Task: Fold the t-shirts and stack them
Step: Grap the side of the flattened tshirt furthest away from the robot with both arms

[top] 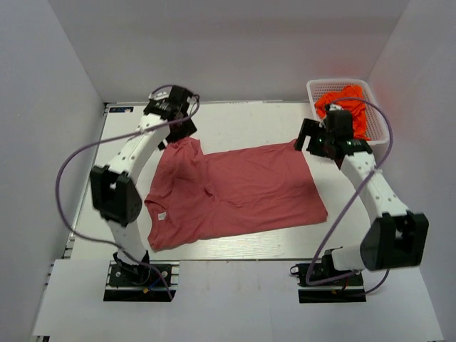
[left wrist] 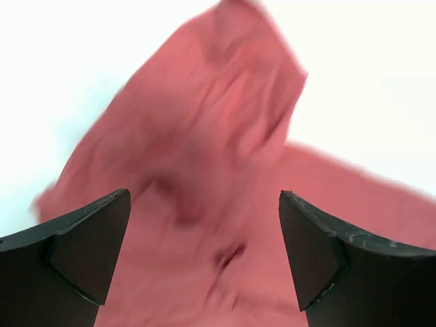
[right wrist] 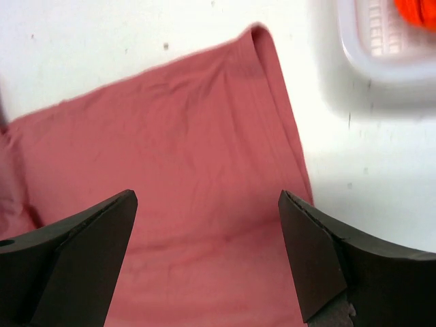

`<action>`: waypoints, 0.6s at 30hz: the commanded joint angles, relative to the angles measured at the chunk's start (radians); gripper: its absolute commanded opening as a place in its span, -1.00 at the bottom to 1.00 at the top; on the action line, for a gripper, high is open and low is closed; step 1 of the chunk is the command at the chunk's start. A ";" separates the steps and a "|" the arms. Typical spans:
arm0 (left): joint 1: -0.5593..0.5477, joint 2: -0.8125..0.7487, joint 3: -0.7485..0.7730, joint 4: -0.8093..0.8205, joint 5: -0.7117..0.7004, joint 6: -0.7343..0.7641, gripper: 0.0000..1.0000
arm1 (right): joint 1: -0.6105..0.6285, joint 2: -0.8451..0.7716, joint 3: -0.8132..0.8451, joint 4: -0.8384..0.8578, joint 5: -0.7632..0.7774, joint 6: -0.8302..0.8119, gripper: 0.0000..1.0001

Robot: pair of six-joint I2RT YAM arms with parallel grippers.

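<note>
The rose-red t-shirt (top: pixel 235 192) lies spread on the white table, its white neck label (top: pixel 162 216) at the near left. My left gripper (top: pixel 179 130) is open and empty above the shirt's far left sleeve, which shows blurred in the left wrist view (left wrist: pixel 204 157). My right gripper (top: pixel 308 139) is open and empty above the shirt's far right corner, seen in the right wrist view (right wrist: pixel 204 170). Orange t-shirts (top: pixel 345 105) lie in a basket at the far right.
A white plastic basket (top: pixel 381 121) stands at the table's far right corner; its rim shows in the right wrist view (right wrist: pixel 371 58). White walls close in the table at the back and on both sides.
</note>
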 commanded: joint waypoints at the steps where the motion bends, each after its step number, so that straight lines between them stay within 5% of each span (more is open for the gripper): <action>1: 0.054 0.143 0.164 0.014 -0.045 0.106 1.00 | 0.020 0.104 0.121 0.045 0.027 -0.051 0.81; 8: 0.158 0.431 0.426 0.140 0.093 0.203 1.00 | 0.052 0.309 0.282 0.056 0.088 -0.117 0.81; 18: 0.167 0.620 0.511 0.288 0.155 0.273 1.00 | 0.072 0.629 0.540 0.030 0.170 -0.154 0.81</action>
